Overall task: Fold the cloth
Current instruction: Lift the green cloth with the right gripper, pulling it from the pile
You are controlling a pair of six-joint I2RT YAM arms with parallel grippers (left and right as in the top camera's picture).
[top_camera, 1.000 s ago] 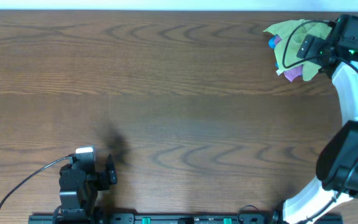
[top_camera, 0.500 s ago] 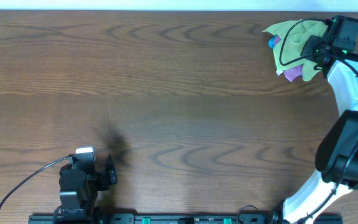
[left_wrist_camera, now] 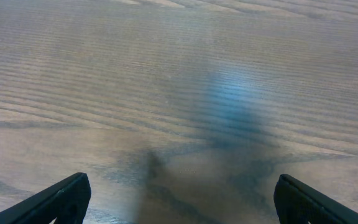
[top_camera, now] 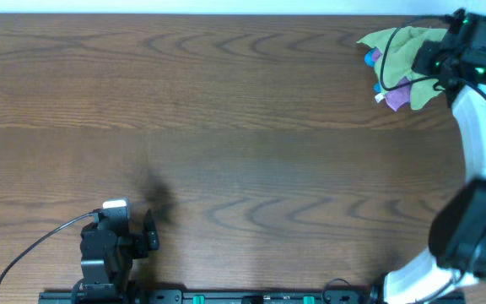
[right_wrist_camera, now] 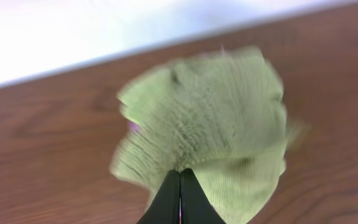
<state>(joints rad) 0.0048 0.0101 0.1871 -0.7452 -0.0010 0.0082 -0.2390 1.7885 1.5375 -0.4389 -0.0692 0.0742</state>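
Note:
The cloth (top_camera: 405, 59) is a crumpled light-green piece with purple and blue showing at its left edge, lying bunched at the table's far right corner. My right gripper (top_camera: 433, 61) is shut on the cloth's right side. In the right wrist view the green cloth (right_wrist_camera: 210, 130) spreads out from the closed tips of the right gripper (right_wrist_camera: 180, 172), which pinch a fold of it. My left gripper (top_camera: 146, 232) rests at the near left of the table, open, its dark fingertips (left_wrist_camera: 64, 198) wide apart over bare wood with nothing between them.
The wooden table (top_camera: 226, 127) runs wide between the two arms. Its far edge (right_wrist_camera: 104, 59) meets a white surface just behind the cloth. A black cable (top_camera: 32, 245) loops near the left arm's base. A black rail (top_camera: 226, 297) lines the near edge.
My right gripper has closed on the cloth's right side and shifted slightly. The cloth has bunched a little. The left arm has not moved.

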